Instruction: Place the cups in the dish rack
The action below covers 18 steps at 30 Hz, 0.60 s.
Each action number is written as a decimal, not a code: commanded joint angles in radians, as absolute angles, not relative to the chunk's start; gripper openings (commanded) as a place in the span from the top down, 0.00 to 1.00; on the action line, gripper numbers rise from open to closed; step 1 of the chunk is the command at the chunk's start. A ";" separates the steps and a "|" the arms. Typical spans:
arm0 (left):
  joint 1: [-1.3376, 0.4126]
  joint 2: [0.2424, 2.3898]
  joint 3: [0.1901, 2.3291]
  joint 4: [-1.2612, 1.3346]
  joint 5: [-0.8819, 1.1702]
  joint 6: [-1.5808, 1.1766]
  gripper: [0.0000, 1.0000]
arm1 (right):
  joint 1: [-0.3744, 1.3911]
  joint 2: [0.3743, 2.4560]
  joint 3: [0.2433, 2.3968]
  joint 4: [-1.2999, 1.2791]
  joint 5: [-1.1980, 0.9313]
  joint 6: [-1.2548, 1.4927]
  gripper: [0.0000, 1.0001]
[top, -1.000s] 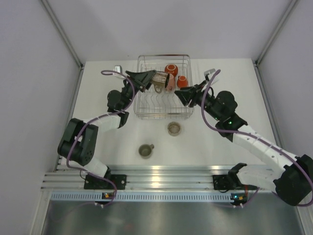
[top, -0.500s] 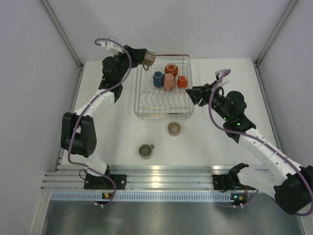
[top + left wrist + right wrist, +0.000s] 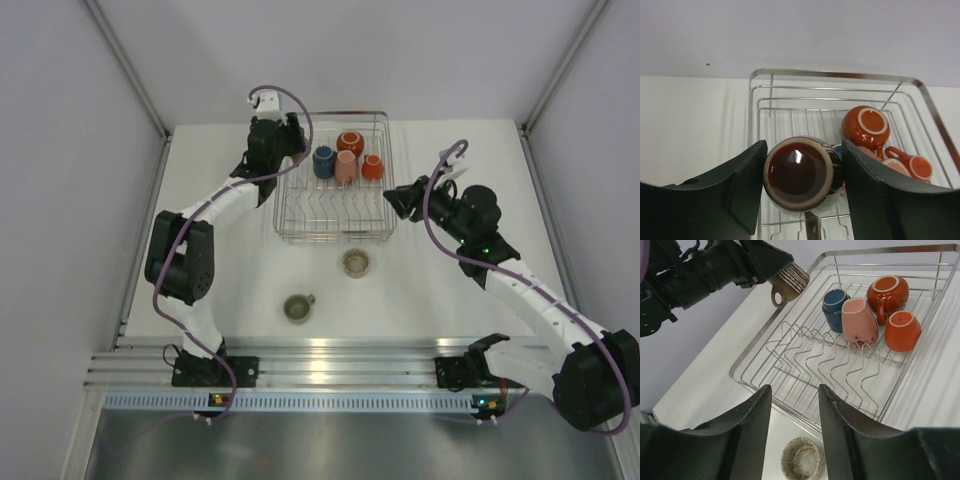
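The silver wire dish rack (image 3: 335, 238) stands at the far middle of the table and holds a dark blue cup (image 3: 323, 161), a pink cup (image 3: 346, 167) and two orange cups (image 3: 350, 142) (image 3: 372, 167), all mouth down. My left gripper (image 3: 287, 138) hovers over the rack's far left corner, shut on a dark cup (image 3: 800, 172) with a striped outside (image 3: 791, 279), its handle hanging down. My right gripper (image 3: 392, 200) is open and empty beside the rack's right edge. Two olive cups (image 3: 356, 263) (image 3: 297, 307) stand upright on the table in front of the rack.
The rack's near rows of prongs (image 3: 830, 360) hold nothing. In the right wrist view one olive cup (image 3: 802, 458) sits just below the rack's front rim (image 3: 755, 347), between my right fingers. Grey walls close in the table on both sides.
My left arm moved the dark cup over to the rack's far left corner and lower down. My right gripper drew back slightly from the rack's right side.
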State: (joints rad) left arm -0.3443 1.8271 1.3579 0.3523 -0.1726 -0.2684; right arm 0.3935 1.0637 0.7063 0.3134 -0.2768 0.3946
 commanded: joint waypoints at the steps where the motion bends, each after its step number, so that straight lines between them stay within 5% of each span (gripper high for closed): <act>1: -0.342 1.850 1.425 0.402 -0.245 -0.198 1.00 | 0.368 1.052 0.701 0.365 -0.311 0.405 0.57; 18: -0.348 2.020 1.519 0.400 -0.206 -0.167 1.00 | 0.311 1.039 0.650 0.333 -0.342 0.403 0.57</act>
State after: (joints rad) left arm -0.3443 2.0079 1.4582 0.3286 -0.2184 -0.1867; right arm 0.3378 1.0611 0.6601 0.3061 -0.3206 0.4019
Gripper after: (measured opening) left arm 0.634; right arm 0.429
